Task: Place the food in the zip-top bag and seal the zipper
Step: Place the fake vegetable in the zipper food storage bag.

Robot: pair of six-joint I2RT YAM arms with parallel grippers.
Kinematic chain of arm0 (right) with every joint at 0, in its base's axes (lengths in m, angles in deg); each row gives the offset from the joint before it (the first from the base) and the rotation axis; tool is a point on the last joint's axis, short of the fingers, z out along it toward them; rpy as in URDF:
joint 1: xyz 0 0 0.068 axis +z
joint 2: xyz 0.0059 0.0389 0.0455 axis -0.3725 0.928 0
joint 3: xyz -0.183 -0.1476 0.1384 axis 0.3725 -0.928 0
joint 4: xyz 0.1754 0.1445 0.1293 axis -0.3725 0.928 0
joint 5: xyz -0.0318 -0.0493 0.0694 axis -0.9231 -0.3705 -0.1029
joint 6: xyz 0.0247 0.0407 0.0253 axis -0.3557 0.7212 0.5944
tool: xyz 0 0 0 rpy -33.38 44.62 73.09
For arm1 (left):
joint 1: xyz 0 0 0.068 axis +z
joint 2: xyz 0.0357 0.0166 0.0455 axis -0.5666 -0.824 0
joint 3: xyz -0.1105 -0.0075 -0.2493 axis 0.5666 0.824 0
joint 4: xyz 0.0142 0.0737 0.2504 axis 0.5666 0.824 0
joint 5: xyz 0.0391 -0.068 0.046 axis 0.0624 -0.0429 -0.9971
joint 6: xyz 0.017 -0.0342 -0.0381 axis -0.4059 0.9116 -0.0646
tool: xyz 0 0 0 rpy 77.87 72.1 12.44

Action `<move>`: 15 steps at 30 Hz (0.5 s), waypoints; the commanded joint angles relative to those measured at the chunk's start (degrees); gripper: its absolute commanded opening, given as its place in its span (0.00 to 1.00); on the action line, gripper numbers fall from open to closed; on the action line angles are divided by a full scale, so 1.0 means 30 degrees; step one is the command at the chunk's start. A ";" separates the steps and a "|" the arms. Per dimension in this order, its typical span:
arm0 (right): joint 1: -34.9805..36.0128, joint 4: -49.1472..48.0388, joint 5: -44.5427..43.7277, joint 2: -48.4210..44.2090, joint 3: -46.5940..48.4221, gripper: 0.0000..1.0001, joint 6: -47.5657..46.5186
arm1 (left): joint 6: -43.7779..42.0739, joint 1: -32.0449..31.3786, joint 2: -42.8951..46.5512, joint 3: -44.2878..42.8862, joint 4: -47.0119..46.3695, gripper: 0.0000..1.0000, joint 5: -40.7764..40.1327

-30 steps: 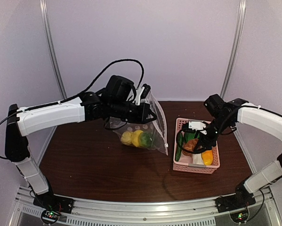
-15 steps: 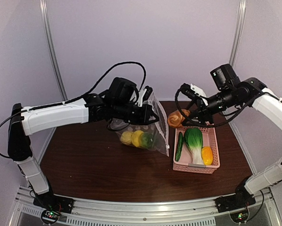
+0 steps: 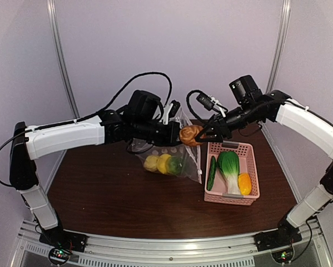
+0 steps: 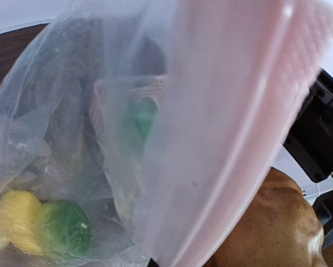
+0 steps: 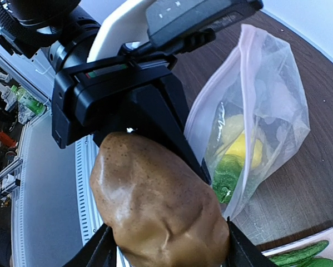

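Bread (image 3: 189, 135) looks light, stiff, smooth, pinched mid-body by right jaws at bag (image 3: 190, 160) mouth; left jaws clamped on floppy, slippery bag rim

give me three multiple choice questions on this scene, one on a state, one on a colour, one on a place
1. The left claw is:
A. open
B. shut on the edge of the zip-top bag
C. out of sight

2. The basket is:
A. pink
B. blue
C. white

3. The bread piece is:
A. in the basket
B. in the left claw
C. in the right claw, at the bag's mouth

Answers:
1. B, since it pinches the bag's edge and holds the bag up off the table.
2. A, since its perforated walls show pink in the top view.
3. C, since the right claw's fingers flank the brown piece right beside the bag's rim.
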 commanded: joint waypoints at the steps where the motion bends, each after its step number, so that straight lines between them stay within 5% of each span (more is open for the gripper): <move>1: -0.0085 -0.1156 -0.2510 -0.0094 0.0231 0.36 0.1495 | 0.0194 0.0097 0.0286 -0.0273 -0.1069 0.00 0.0398; 15: -0.0904 -0.0751 -0.5367 0.0079 -0.0757 0.35 0.1583 | 0.0396 0.0105 0.0318 -0.0103 -0.1472 0.00 0.0778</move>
